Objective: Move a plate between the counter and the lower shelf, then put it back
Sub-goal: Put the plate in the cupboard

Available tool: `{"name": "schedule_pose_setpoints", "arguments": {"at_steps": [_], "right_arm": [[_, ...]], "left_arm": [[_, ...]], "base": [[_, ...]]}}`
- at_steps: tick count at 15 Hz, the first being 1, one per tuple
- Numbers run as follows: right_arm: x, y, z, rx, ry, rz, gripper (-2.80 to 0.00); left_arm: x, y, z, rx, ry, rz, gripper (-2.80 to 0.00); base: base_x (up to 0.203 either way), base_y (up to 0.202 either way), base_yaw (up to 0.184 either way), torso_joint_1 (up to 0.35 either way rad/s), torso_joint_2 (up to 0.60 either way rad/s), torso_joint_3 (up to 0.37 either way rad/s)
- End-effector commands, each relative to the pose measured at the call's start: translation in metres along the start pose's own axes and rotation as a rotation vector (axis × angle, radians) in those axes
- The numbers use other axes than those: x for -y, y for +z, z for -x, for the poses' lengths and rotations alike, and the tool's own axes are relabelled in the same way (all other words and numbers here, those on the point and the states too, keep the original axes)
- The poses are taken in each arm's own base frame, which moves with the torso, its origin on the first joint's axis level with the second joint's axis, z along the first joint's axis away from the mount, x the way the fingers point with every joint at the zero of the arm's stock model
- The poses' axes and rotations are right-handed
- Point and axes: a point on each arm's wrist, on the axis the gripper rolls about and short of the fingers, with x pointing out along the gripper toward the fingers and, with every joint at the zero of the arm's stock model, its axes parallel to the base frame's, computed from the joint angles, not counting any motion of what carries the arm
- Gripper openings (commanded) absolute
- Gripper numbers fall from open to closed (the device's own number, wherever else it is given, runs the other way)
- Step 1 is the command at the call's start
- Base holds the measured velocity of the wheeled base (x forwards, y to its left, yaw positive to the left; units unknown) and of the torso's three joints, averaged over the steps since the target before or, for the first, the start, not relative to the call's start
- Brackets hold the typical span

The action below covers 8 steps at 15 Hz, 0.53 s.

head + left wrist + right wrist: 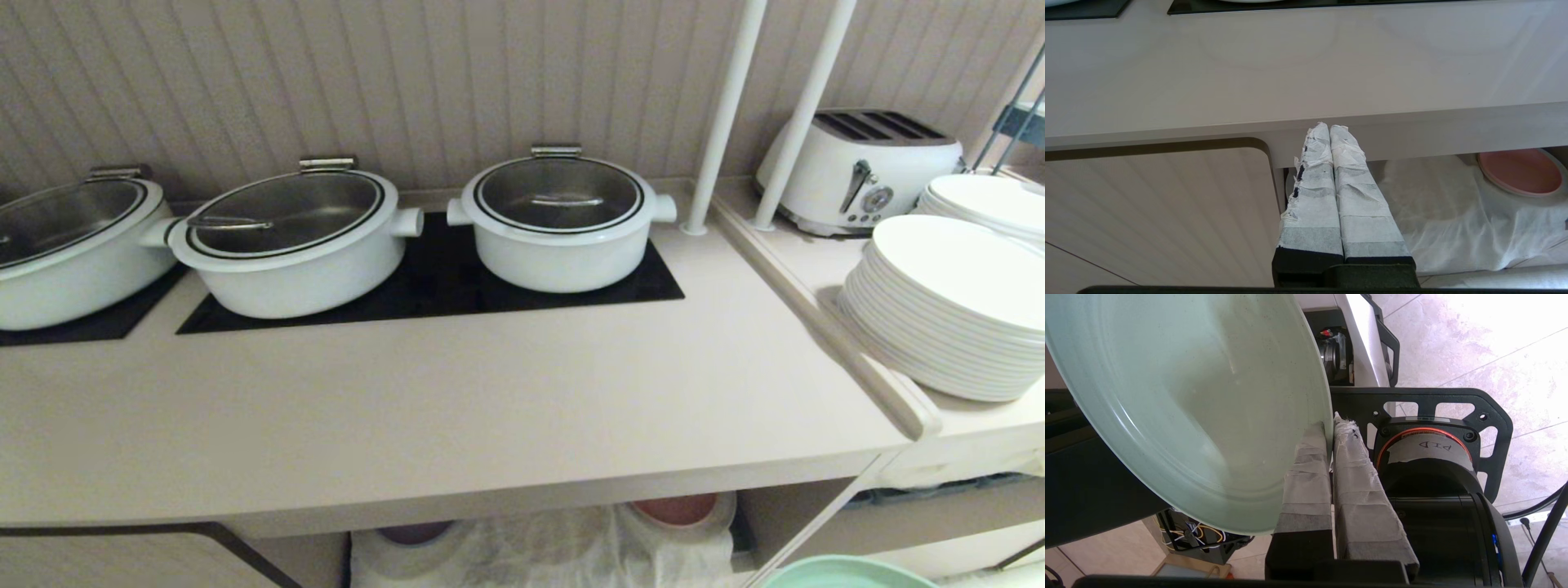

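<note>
The right hand (1330, 428) had its taped fingers pressed together on the rim of the plate (1180, 400), one finger on each face, so the mint-green disc hung from a single edge pinch. That grip at the rim, rather than under the middle, probably suited a flat dish with only a low lip to catch. In the right wrist view the plate stood out over the robot's own base and the tiled floor, well clear of any surface. In the head view only a green arc of the plate (845, 572) showed at the bottom edge, below the front of the desk (490, 408) and off to the right of the lower shelf (571, 547).

The left hand (1329, 130) was parked with its wrapped fingers shut against each other and nothing between them, just in front of the desk's thick edge.

On the shelf's white cloth a pink plate (676, 509) and a purple plate (414, 532) sat on round humps. White pots (559, 224) stood on the hob panels and a stack of white plates (951, 306) beside a toaster (857, 167), which left the front strip of the desk bare for a landing. By my reading the plate was between places.
</note>
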Motion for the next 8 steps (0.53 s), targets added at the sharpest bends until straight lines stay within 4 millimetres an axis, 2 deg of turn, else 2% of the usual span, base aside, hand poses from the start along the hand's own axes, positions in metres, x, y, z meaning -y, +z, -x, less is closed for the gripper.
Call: {"name": "schedule_pose_setpoints", "arguments": {"at_steps": [1,8], "right_arm": [[-0.0002,0.0003,0.0001,-0.006,0.0,-0.003,-2.8],[0.0001,-0.0005,-0.0001,-0.006,0.0,-0.005,-2.8]], "left_arm": [[0.0,0.0,0.0,0.0,0.0,0.001,-2.8],[0.0,0.0,0.0,0.0,0.0,0.001,-2.8]], "base": [[0.0,0.0,0.0,0.0,0.0,0.0],[0.0,0.0,0.0,0.0,0.0,0.0]]}}
